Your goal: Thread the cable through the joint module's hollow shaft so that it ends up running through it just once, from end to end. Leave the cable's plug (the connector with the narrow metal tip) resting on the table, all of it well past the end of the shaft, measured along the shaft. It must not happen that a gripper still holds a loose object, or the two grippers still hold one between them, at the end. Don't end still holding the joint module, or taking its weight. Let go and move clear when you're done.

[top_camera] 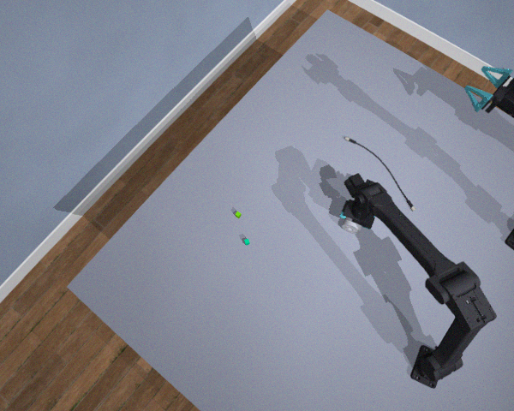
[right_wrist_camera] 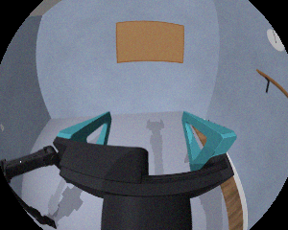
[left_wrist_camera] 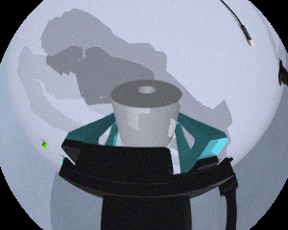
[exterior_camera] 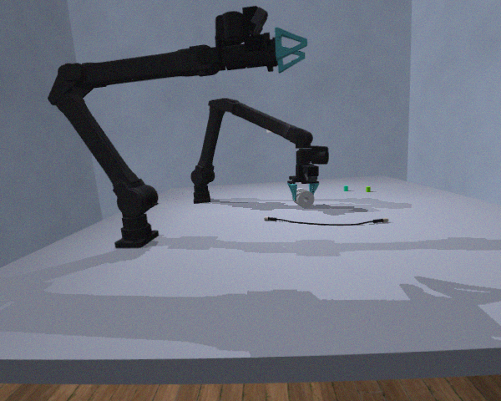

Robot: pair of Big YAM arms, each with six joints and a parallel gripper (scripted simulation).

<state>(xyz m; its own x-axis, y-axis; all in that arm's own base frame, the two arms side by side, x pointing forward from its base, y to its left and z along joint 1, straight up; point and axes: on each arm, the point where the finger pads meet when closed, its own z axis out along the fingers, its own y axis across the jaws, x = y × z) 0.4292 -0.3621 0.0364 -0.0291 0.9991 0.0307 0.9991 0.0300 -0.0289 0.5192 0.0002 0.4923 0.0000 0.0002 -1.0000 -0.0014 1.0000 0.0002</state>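
The joint module is a short pale grey cylinder near the middle of the table. My left gripper reaches down from above and is shut on it. In the exterior view the module hangs tilted between the teal fingers, close to the table. In the left wrist view the module fills the gap between the fingers. My right gripper is open and empty, high above the table.
Two small blocks, one lime green and one teal, sit on the table, away from the module on the side opposite the cable. The right arm's base stands near the table's edge. A wooden floor border surrounds the table.
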